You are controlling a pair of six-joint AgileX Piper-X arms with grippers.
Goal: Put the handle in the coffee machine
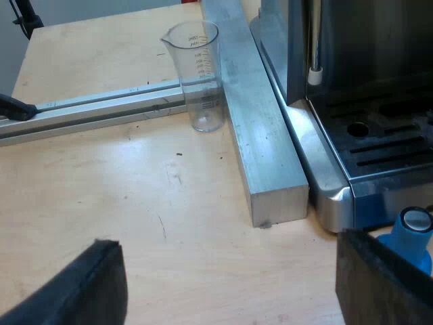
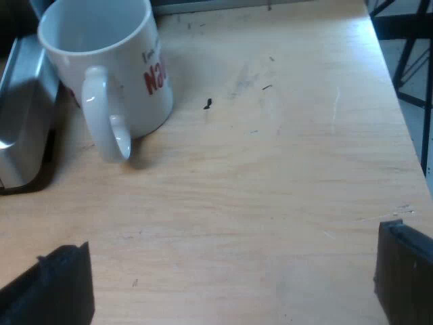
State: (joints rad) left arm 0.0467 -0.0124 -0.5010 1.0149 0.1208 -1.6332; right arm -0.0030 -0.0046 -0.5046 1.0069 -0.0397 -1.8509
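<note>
My left gripper [image 1: 230,281] is open over bare wooden table, its two black fingers [image 1: 74,288] wide apart with nothing between them. Beyond it stands the espresso machine [image 1: 358,101], with its drip tray [image 1: 389,145] and steam wand [image 1: 314,47] in sight. A blue tamper [image 1: 413,237] stands by the machine's corner, just behind one finger. A clear measuring glass [image 1: 199,71] stands upright beside a metal bar. My right gripper [image 2: 230,288] is open too, over bare table, fingers [image 2: 406,277] far apart. A white mug [image 2: 108,68] with red lettering stands upright ahead of it, handle toward the gripper.
Two aluminium bars [image 1: 260,128] lie on the wooden table [image 1: 101,196], one along the machine's side, one crossing behind the glass. A metal corner of the machine [image 2: 24,122] sits beside the mug. The table's edge [image 2: 406,122] runs near the right gripper, with dark frame parts beyond.
</note>
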